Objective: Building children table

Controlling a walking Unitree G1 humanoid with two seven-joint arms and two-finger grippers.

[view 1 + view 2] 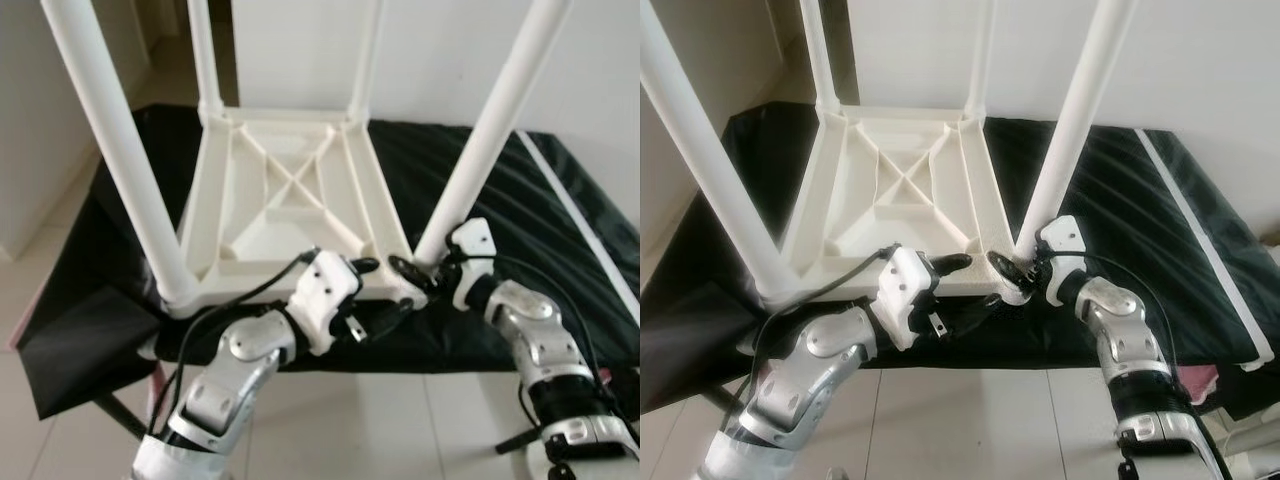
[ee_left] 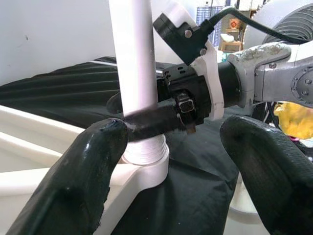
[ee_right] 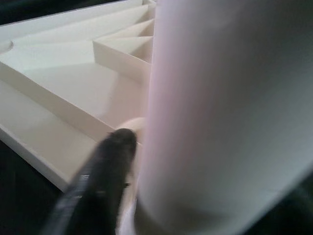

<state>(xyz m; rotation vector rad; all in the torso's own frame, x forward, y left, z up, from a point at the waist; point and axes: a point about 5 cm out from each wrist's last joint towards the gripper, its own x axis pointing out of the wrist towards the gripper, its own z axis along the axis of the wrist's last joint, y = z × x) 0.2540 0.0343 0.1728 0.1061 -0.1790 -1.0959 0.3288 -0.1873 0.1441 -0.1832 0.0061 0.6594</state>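
Though spread wide and gripping nothing, worth noting first: left gripper (image 1: 378, 288) at lower middle of the head view, black fingers (image 2: 83, 171) splayed just before the near right corner of the table (image 1: 280, 200). Just right of it, right gripper (image 1: 418, 272) closed around the foot of the near right leg (image 1: 490, 130), one finger (image 2: 151, 125) wrapped across the tube just above the socket (image 2: 146, 156). Upturned on the black cloth (image 1: 530, 200) in mid-frame, with ribbed underside facing up and four legs pointing upward. Judging by the thin moulded white plastic: probably light, stiff enough along the ribs, glossy and likely slippery on the round tubes. Best taken low on a leg, near the socket, where leverage is least and the collar stops a slide; alternatively by the rim of the top. Likely to tip or skate on the cloth if pushed high on a leg. Cannot tell whether the leg is fully seated or screwed home. Hidden: the second right finger, behind the tube. Cut off at the top edge: the tips of the near left leg (image 1: 115, 150) and both far legs (image 1: 203, 50). Blurred to a pale mass in the right wrist view: the gripped tube.
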